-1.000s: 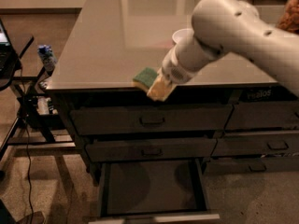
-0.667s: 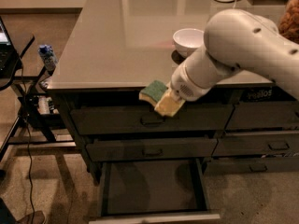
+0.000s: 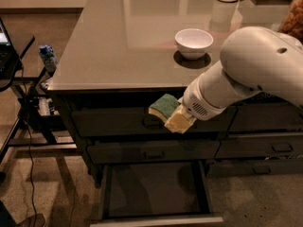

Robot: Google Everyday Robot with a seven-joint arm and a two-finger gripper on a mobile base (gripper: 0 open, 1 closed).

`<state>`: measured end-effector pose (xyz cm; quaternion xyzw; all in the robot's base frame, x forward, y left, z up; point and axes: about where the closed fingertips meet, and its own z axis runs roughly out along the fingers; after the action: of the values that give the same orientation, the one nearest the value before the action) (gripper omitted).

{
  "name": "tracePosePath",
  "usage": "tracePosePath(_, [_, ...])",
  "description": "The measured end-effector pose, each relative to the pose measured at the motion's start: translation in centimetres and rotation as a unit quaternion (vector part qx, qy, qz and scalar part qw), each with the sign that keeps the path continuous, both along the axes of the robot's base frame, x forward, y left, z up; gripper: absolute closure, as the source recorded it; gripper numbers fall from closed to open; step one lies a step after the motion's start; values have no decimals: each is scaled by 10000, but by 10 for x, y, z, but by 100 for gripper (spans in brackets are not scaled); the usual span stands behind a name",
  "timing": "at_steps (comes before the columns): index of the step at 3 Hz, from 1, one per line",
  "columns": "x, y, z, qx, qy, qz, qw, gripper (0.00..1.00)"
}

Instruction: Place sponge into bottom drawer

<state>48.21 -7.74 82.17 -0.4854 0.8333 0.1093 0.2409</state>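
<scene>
The sponge (image 3: 164, 106) is held in the air by the gripper (image 3: 174, 117), in front of the top drawer front (image 3: 118, 122) and just below the front edge of the worktop (image 3: 123, 41). The fingers (image 3: 180, 122) are closed on its right-hand end, so most of the green face sticks out to the left, unsupported. The bottom drawer (image 3: 152, 189) is pulled out well below it, and nothing is seen lying on its dark floor. The main risk is judged to be a release from this height. The sponge is light and springy, and it could be tipped by the one-sided hold, strike the drawer's front rim or a side wall, and bounce out onto the floor. A slip is also possible, since only one end appears to be clamped. The middle drawer (image 3: 154, 151) is shut and its front stands over the back of the opening, so the drop has to be made forward of the cabinet face, not hard against it. The bulky white arm (image 3: 255, 65) lies close to the worktop edge and the right-hand drawer fronts, and these could be grazed if the descent is angled inward. Open room is found straight down and slightly outward, between the drawer's two side walls. The white bowl (image 3: 194, 42) sits well back on the worktop, out of the path.
</scene>
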Motion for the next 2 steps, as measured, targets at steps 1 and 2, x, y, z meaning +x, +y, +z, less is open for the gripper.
tracePosePath(1, [-5,1,-10,102,93,-3,9999,100])
tracePosePath(2, [-24,14,-61,302,566,-66,9979,100])
